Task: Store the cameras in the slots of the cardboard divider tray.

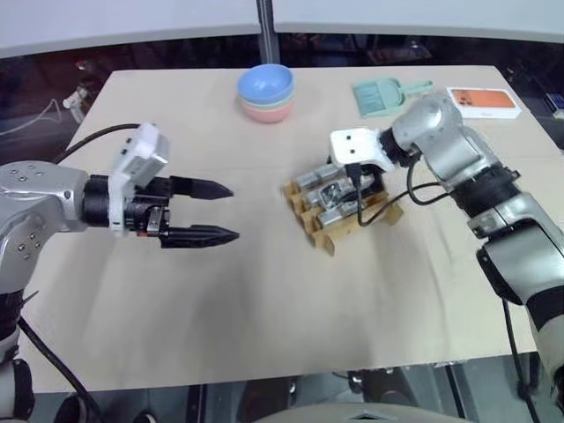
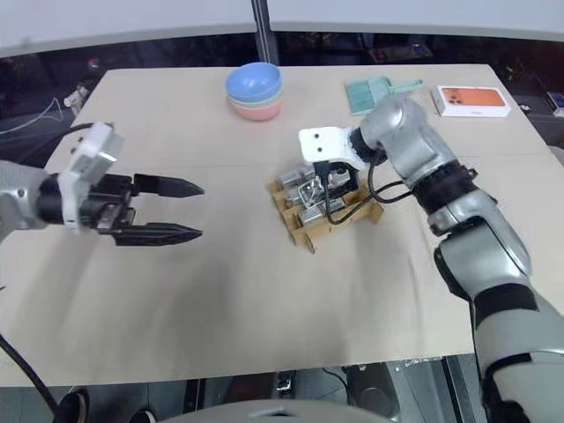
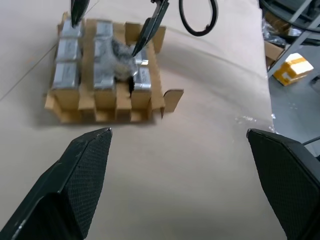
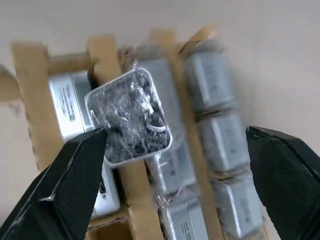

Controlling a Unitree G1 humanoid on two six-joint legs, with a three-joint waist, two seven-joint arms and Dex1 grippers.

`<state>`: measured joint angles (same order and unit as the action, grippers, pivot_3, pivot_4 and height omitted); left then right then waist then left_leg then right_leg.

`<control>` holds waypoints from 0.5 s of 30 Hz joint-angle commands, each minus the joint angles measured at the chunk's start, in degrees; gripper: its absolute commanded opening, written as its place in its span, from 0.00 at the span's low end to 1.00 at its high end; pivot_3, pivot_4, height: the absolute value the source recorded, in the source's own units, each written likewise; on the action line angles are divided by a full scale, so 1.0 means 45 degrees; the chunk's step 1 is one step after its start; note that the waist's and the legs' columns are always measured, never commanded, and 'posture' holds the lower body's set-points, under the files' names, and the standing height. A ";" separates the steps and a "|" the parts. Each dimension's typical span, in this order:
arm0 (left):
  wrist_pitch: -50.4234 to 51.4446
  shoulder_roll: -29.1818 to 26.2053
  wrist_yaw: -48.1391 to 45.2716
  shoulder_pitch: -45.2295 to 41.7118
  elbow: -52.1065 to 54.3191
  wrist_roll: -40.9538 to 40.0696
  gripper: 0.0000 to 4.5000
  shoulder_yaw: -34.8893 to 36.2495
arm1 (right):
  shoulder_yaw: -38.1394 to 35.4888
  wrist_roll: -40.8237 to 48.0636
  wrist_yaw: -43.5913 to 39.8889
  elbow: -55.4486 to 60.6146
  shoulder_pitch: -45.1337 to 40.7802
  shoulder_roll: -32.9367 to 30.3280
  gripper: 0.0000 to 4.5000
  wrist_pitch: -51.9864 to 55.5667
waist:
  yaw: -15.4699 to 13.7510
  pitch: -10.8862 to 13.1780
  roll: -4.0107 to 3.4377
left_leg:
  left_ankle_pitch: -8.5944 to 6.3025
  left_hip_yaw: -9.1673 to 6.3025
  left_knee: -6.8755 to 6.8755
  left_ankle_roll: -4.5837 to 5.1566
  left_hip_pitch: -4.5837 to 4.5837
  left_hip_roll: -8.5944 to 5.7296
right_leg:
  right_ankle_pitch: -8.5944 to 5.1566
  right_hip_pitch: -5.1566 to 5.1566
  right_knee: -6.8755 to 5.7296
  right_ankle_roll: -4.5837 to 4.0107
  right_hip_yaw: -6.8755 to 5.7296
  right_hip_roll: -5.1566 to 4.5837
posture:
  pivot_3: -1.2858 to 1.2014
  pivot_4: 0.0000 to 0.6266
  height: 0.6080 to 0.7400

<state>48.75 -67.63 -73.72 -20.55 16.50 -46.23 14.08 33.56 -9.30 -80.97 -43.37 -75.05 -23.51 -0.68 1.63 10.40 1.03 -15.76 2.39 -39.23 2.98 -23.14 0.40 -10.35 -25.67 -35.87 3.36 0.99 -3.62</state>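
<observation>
Tabletop (image 1: 264, 317), covered in beige sheet, carrying all objects. Left gripper (image 1: 211, 211) is held above the left half of the tabletop, its two black fingers (image 3: 75, 180) spread apart and holding nothing, pointing toward the tray. Right gripper (image 4: 170, 165) is poised directly over the cardboard divider tray (image 1: 339, 211), fingers spread wide on either side of the slots and closed on nothing.

The tray sits right of the tabletop's centre, turned at an angle to the edges. The cameras (image 3: 67, 75) fill its slots in rows, silver-grey faces upward. One camera (image 4: 131, 116) with a dark face under crinkled clear wrap lies tilted on top of the strips, not seated in a slot, between the right gripper's fingers without visible contact.

Near the far edge stand the stacked bowls (image 1: 265, 92), blue uppermost, at about mid-width. The teal dustpan (image 1: 388, 94) lies toward the far right corner, and the white-and-orange flat box (image 1: 481, 102) just beside it, nearer the corner.
</observation>
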 commanded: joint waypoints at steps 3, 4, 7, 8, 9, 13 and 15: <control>0.0541 -0.0334 0.0299 0.1281 0.1276 -0.0502 1.00 0.2298 | 0.0461 -0.1121 -0.1319 -0.3465 -0.1977 0.1259 0.98 -0.2396 | 0.0176 0.0003 0.0001 | 0.0001 -0.0050 -0.0003 -0.0005 -0.0045 0.0005 | 0.0001 -0.0026 0.0000 -0.0001 -0.0033 0.0000 | 0.52 0.24 1.00; 0.0677 -0.0348 0.0314 0.1626 0.1444 -0.0546 1.00 0.2788 | 0.0521 -0.1394 -0.1207 -0.4017 -0.2207 0.1456 0.98 -0.2703 | 0.0189 0.0004 -0.0001 | 0.0001 -0.0069 -0.0002 -0.0007 -0.0051 0.0011 | 0.0000 -0.0028 0.0001 -0.0002 -0.0048 0.0000 | 0.52 0.24 1.00; 0.0925 -0.0265 0.0446 0.2405 0.1795 -0.0615 1.00 0.3935 | 0.0436 -0.1844 -0.0971 -0.5072 -0.2617 0.1860 0.98 -0.3286 | 0.0192 0.0007 -0.0007 | 0.0009 -0.0090 0.0003 -0.0025 -0.0054 0.0009 | 0.0000 -0.0031 -0.0001 -0.0004 -0.0065 -0.0001 | 0.52 0.24 1.00; 0.0962 -0.0223 0.0463 0.2652 0.1893 -0.0609 1.00 0.4244 | 0.0331 -0.1854 -0.1075 -0.5279 -0.2679 0.1954 0.98 -0.3349 | 0.0183 0.0007 -0.0006 | 0.0015 -0.0099 0.0003 -0.0034 -0.0054 0.0009 | 0.0000 -0.0029 -0.0003 -0.0005 -0.0073 -0.0001 | 0.52 0.24 1.00; 0.1001 -0.0191 0.0476 0.2876 0.2002 -0.0630 1.00 0.4484 | 0.0221 -0.1832 -0.1267 -0.5439 -0.2712 0.2024 0.98 -0.3390 | 0.0169 0.0007 -0.0007 | 0.0023 -0.0114 0.0003 -0.0049 -0.0057 0.0010 | 0.0000 -0.0026 -0.0003 -0.0006 -0.0085 -0.0003 | 0.52 0.24 1.00; 0.1128 -0.0044 0.0575 0.3587 0.2383 -0.0842 1.00 0.5181 | -0.0239 -0.1494 -0.2507 -0.5719 -0.2823 0.2271 0.98 -0.3125 | 0.0168 0.0009 -0.0009 | 0.0040 -0.0144 0.0002 -0.0076 -0.0056 0.0005 | 0.0007 -0.0016 -0.0011 -0.0017 -0.0107 -0.0012 | 0.52 0.24 1.00; 0.1072 -0.0007 0.0702 0.3681 0.2416 -0.0901 1.00 0.5202 | -0.0211 -0.1639 -0.2563 -0.5876 -0.2980 0.2297 0.98 -0.3154 | 0.0191 0.0009 -0.0009 | 0.0052 -0.0158 0.0003 -0.0095 -0.0055 0.0001 | 0.0017 -0.0017 -0.0017 -0.0033 -0.0116 -0.0008 | 0.52 0.24 1.00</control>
<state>53.80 -67.76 -70.96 -4.12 26.34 -49.60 35.17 33.63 -16.72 -88.51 -69.88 -86.17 -13.20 -14.58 2.49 10.44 0.99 -15.49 1.62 -39.21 2.49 -23.39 0.40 -10.24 -25.74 -35.95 3.15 0.42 -3.62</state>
